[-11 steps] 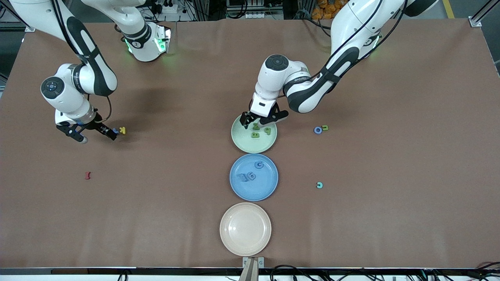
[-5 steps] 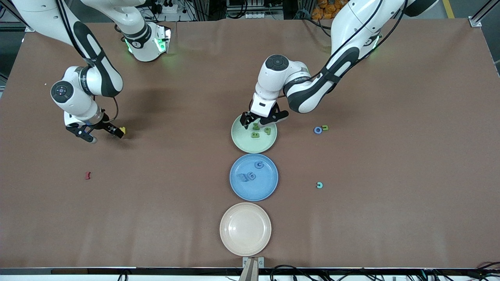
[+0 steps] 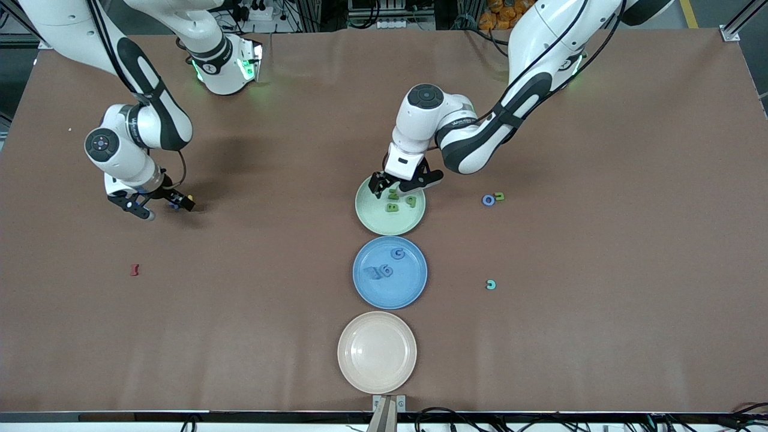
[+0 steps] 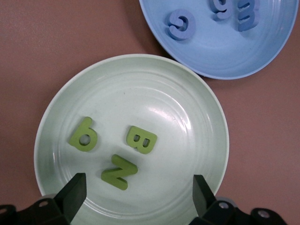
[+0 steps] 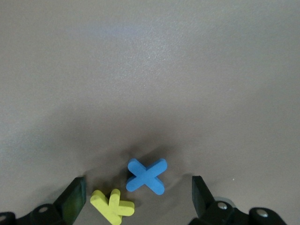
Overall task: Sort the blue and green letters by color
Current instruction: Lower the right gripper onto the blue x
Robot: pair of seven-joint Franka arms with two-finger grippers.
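The right hand (image 3: 159, 206) is held low over the surface (image 3: 276, 288) toward the right arm's end, fingers spread apart and empty, with a blue X (image 5: 146, 176) between them and a yellow K (image 5: 112, 206) touching that X at its 8 o'clock in the right wrist view. The left hand (image 3: 403, 185) is held over the 12 o'clock rim of the green plate (image 3: 414, 223), fingers apart and empty.

Three plates are lined up along the middle of the surface. The green plate, farthest from the front camera, carries a green B (image 4: 141, 139), a green N (image 4: 119, 172) and a green 9-shaped piece (image 4: 84, 135). The blue plate (image 3: 414, 288), next nearer, carries a blue G (image 4: 181, 24) and two more blue pieces (image 3: 380, 271). The cream plate (image 3: 377, 351), nearest, is bare.

The sorting is judged partly done. Left on the surface are the blue X, a blue O (image 3: 488, 200) with a small green piece (image 3: 499, 196) touching it at 2 o'clock toward the left arm's end, and a teal piece (image 3: 491, 284) nearer the camera. A dark red piece (image 3: 134, 269) is left aside.
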